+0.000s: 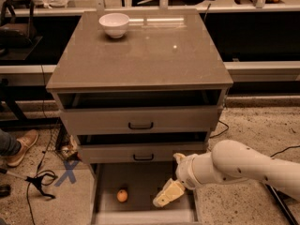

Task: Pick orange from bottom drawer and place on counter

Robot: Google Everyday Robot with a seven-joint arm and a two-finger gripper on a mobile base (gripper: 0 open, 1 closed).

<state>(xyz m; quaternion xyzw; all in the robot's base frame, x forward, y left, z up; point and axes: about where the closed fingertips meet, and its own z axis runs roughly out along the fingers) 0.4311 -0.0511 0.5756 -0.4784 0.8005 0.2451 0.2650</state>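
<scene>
A: Item 1, the orange (122, 195), loc.?
B: In the bottom drawer (140, 179), which is pulled out twd. the front. Fruit lies on the flat grey floor, left of centre. Nothing touching it.

A: Item 2, gripper?
B: Gripper (168, 194), cream-coloured, on the end of a white arm (234, 165) coming in from the right. It hangs over the drawer's right half, tip angled down-left twd. the fruit. Near the orange but apart from it. Spread wide open.

A: Item 3, counter?
B: Counter (140, 60), glossy grey-brown top slab. One white bowl (114, 24) on it, back-left corner, upright.

A: Other drawers?
B: Top drawer (103, 121) and middle drawer (103, 153), one dark handle each at centre, dark gap above each front.

A: Misc., floor?
B: Blue X mark (68, 172) left of the cabinet, black cable (40, 182) just beside it, somebody's tan shoe (23, 144) at far left.
</scene>
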